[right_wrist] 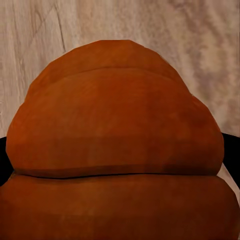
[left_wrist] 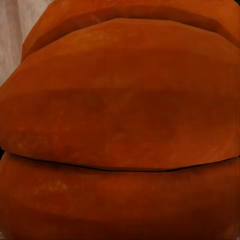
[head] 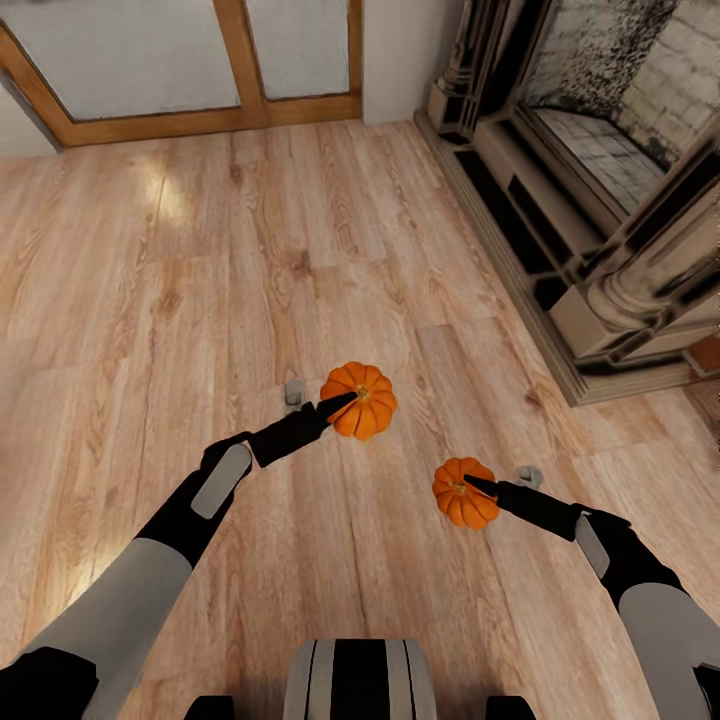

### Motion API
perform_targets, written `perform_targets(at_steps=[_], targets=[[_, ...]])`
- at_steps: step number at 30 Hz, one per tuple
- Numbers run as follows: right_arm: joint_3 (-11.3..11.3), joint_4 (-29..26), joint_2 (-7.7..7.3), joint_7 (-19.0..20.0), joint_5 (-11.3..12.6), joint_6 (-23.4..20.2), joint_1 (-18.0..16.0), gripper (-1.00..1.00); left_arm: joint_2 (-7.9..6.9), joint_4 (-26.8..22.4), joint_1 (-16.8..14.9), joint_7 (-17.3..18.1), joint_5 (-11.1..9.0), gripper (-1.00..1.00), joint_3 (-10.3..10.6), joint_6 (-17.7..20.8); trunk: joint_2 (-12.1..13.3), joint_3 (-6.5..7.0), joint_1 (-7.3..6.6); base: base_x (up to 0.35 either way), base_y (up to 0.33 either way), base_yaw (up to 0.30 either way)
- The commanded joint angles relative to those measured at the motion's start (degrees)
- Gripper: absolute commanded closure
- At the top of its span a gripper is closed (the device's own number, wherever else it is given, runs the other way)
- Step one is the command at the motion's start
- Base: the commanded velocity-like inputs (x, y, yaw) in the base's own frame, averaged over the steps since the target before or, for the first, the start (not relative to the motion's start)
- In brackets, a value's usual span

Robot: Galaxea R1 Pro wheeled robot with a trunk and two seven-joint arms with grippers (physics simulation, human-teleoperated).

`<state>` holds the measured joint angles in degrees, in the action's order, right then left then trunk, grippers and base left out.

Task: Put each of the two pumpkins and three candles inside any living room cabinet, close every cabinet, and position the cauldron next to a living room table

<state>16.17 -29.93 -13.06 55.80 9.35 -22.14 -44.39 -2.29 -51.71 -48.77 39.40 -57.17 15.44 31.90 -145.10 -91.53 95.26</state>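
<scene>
Holding one pumpkin in each gripper above the wooden floor, nothing stowed yet as far as can be judged.

Seen from the head: left pumpkin point(head: 360, 400) pinched at the left gripper point(head: 348, 402), right pumpkin point(head: 464, 492) pinched at the right gripper point(head: 476, 486), both apparently lifted off the wooden floor point(head: 200, 300), though height hard to judge. All three candles, cabinet, cauldron and table unaccounted for. Ornate fireplace surround point(head: 600, 250) off to the right, wood-framed doors point(head: 240, 70) ahead. Left to do, by this reckoning: everything. Wrist views adding only close rind: left pumpkin point(left_wrist: 120, 120) pressed near the lens, right pumpkin point(right_wrist: 115, 150) with floor point(right_wrist: 50, 40) beyond, dark finger edges at its flanks; neither wrist view giving the candles or the room.
</scene>
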Motion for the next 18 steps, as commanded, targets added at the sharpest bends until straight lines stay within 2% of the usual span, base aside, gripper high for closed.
perform_targets(at_steps=[1, 3, 18], targets=[[0.0, 0.4, -0.21, 0.0, -0.1, 0.2, 0.1, 1.0, -0.95, -0.2, -0.6, 0.0, 0.0, 1.0, -0.5, 6.8, 0.0, 0.23, -0.02, 0.0, 0.0, 0.0], [0.0, 0.4, -0.22, 0.1, -0.1, 0.2, 0.2, 1.0, -1.1, -0.2, -0.6, 0.0, 0.0, 1.0, -2.2, 8.2, 0.0, 0.67, -0.07, 0.0, 0.0, 0.0], [0.0, 0.4, -0.56, 0.1, 0.0, 0.0, 0.3, 1.0, -1.14, 0.0, -0.6, 0.1, 0.0, 1.0, -2.3, 8.2, 0.2, 3.99, -0.46, 0.0, 0.0, 0.0]])
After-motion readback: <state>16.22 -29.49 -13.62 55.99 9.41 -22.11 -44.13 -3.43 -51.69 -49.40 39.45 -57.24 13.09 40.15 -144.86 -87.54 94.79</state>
